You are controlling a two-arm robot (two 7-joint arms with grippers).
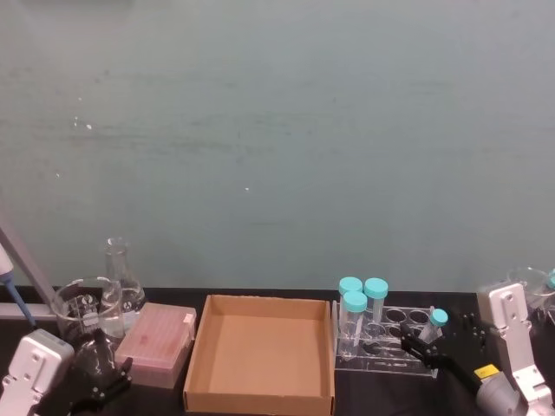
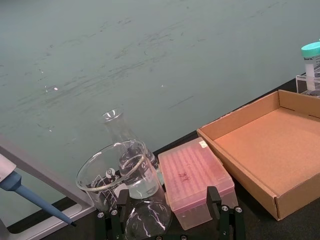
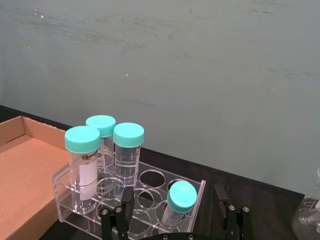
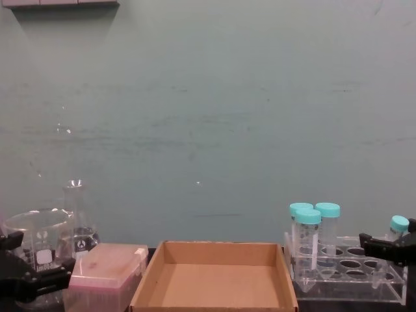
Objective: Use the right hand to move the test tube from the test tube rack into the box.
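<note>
Right pincer [image 3: 173,192], spread, flanks the leaning test tube [image 1: 437,319] in the test tube rack [image 3: 62,197], at 3 o'clock from the box [image 1: 258,301]; left pincer [image 2: 167,202], spread, sits by the beaker [image 1: 82,308].

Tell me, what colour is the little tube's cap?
Teal, a blue-green. The cap shows best in the right wrist view.

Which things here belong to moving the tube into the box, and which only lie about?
Job: right tool, slim tube, rack, box.
Lying about: three wide tubes, pink box, beaker, flask, pipette, left tool.
</note>
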